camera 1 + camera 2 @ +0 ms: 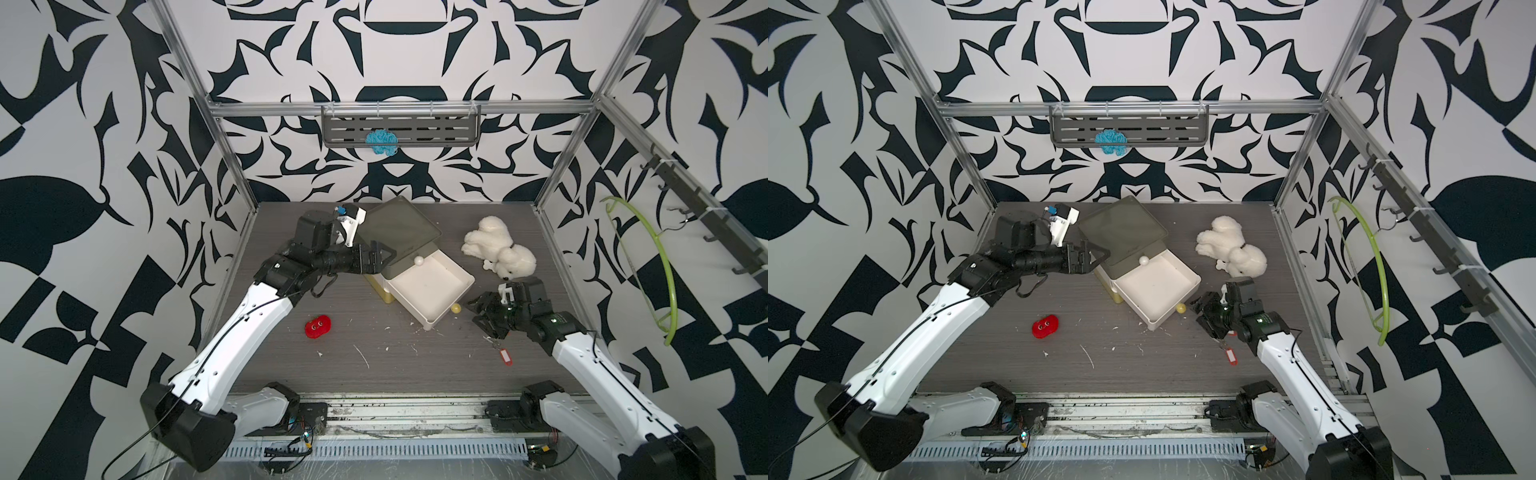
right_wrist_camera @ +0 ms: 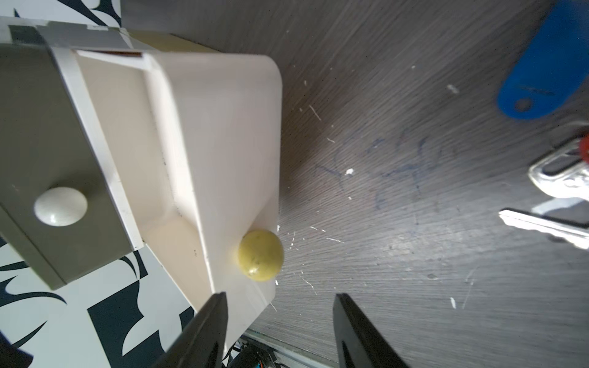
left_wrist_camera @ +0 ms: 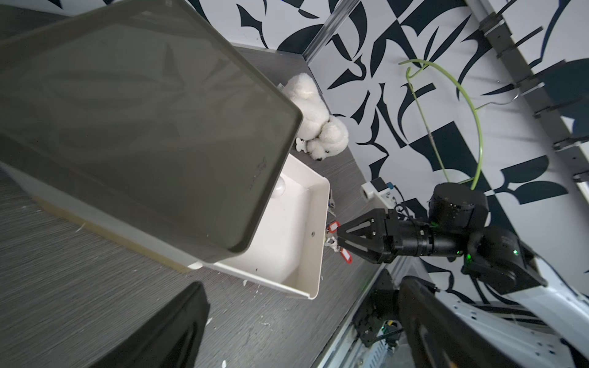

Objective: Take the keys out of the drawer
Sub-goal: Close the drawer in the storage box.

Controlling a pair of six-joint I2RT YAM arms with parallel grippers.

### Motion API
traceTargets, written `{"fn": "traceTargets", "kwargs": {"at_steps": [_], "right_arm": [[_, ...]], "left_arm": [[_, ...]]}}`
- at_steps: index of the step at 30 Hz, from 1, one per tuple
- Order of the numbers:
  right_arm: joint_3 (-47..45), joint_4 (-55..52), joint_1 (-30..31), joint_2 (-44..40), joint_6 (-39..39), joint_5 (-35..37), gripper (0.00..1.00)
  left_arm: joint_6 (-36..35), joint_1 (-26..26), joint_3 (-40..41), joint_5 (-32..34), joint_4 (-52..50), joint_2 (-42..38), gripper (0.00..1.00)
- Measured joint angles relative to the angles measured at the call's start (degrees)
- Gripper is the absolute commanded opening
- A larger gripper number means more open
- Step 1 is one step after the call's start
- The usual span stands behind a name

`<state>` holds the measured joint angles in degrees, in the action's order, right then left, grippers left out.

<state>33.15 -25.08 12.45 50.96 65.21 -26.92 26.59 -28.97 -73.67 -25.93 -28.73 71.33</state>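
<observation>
Walls (image 1: pixel 399 50): white with large dark navy shapes, on the back and on both sides.
Frame (image 1: pixel 270 109): pale aluminium bars along the wall corners and edges.
Table top (image 1: pixel 395 365): grey wood grain, scratched, with small white crumbs.
Shelf (image 1: pixel 436 129): grey, slotted, hanging on the back bar.
Hook rail (image 1: pixel 685 189): dark, on the right wall.
Light: even, with soft shadows.

Red toy (image 1: pixel 318 327); plush dog (image 1: pixel 498 249); green hanger (image 1: pixel 672 282)

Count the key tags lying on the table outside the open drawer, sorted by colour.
Red tags: 2
Blue tags: 1
Total: 3
</observation>
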Motion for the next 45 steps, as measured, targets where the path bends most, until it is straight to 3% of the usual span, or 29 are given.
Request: {"fn": "traceTargets", "kwargs": {"at_steps": [7,16,45], "right_arm": [[-1.4,2.3,0.0,-0.8,0.9,-1.1,0.58],[-5.4,3.8,0.0,-4.4,3.2,-1.4,0.56],[-8.6,20.5,0.1,6.1,6.7,-4.5,0.48]], "left_arm": [[2.7,0.7,-4.8,-7.5,0.2,9.1,0.99],[4.9,2.1,-7.3,-11.9,1.0,15.2,0.99],[6.1,2.4,-7.2,-14.9,2.1,18.5,0.99]]}}
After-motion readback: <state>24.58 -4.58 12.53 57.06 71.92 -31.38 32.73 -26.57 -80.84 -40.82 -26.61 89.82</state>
